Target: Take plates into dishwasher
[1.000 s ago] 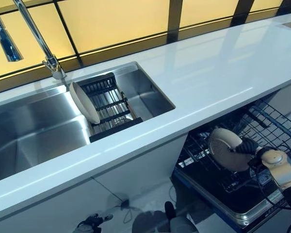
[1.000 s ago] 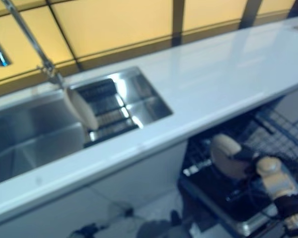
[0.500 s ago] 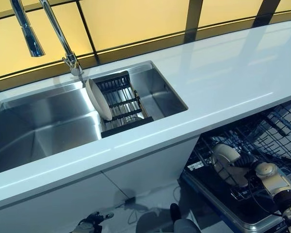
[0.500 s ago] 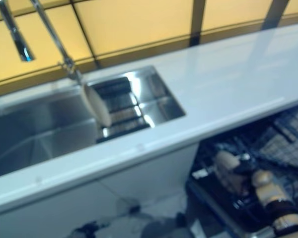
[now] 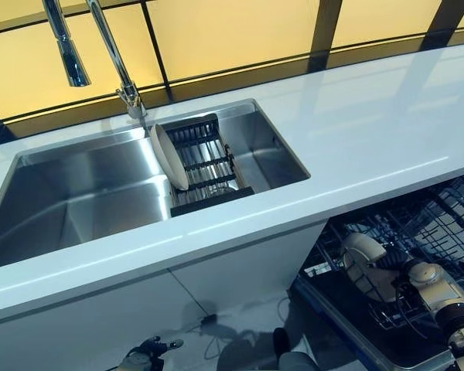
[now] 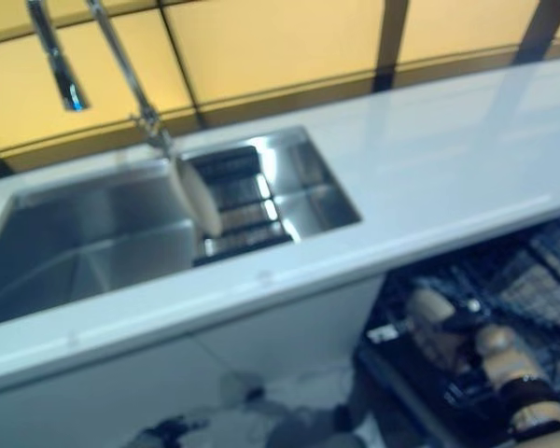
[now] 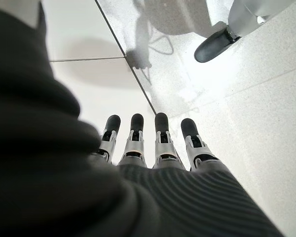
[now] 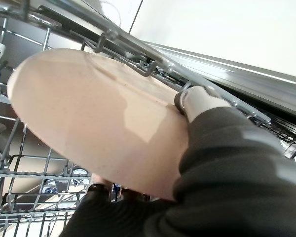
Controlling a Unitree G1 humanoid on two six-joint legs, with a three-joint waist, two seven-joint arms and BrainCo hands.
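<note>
My right hand (image 5: 394, 257) is shut on a beige plate (image 5: 362, 261) and holds it on edge inside the lower dishwasher rack (image 5: 441, 224). In the right wrist view the plate (image 8: 98, 118) fills the picture, with my thumb (image 8: 195, 101) pressed on its face and the rack's wires (image 8: 19, 173) around its lower rim. A second beige plate (image 5: 170, 157) stands on edge in a black drying rack (image 5: 205, 158) in the sink. My left hand (image 5: 143, 357) hangs low by the cabinet, open and empty, with its fingers (image 7: 160, 143) straight over the floor.
A steel double sink (image 5: 77, 193) with a tall tap (image 5: 112, 54) is set in the white counter (image 5: 371, 124). The dishwasher door (image 5: 356, 332) lies open under the counter's right part. White cabinet fronts (image 5: 240, 270) stand left of it.
The camera has swung left, so the whole scene sits further right in the picture. My right hand has lowered the plate a little deeper into the dishwasher rack.
</note>
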